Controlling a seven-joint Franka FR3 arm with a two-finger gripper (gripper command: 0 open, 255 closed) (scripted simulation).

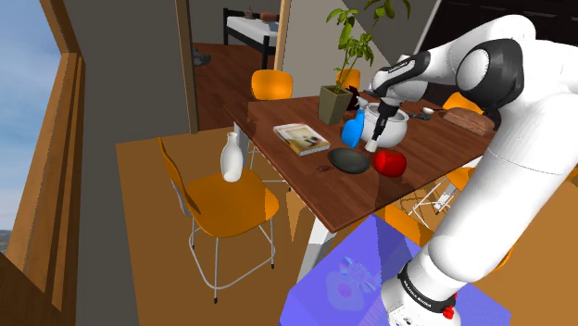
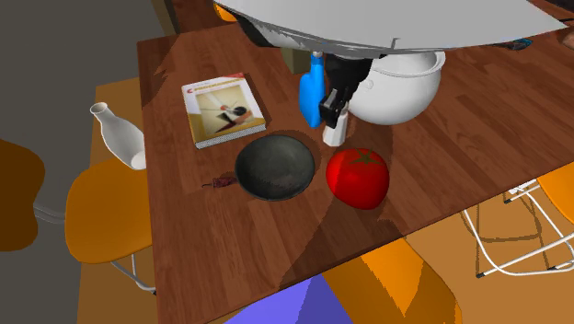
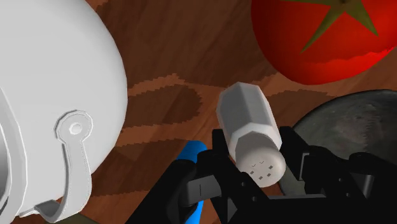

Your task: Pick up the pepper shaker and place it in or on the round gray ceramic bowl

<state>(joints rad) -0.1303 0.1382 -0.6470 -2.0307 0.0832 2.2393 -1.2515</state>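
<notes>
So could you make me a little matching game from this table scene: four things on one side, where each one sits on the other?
Things: 1 pepper shaker; 2 dark bowl; 3 white vase; 4 tomato.
Places: A on the orange chair; B clasped in the gripper; C on the table between book and tomato; D on the table beside bowl and white pot.
Pairs: 1-B, 2-C, 3-A, 4-D.

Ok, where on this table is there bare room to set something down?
Bare wood runs from the dark bowl and red tomato to the table edge by the stand, and on the tomato's far side from the bowl. It's crowded where the gripper holds the pepper shaker among blue bottle, white pot and bowl.
</notes>
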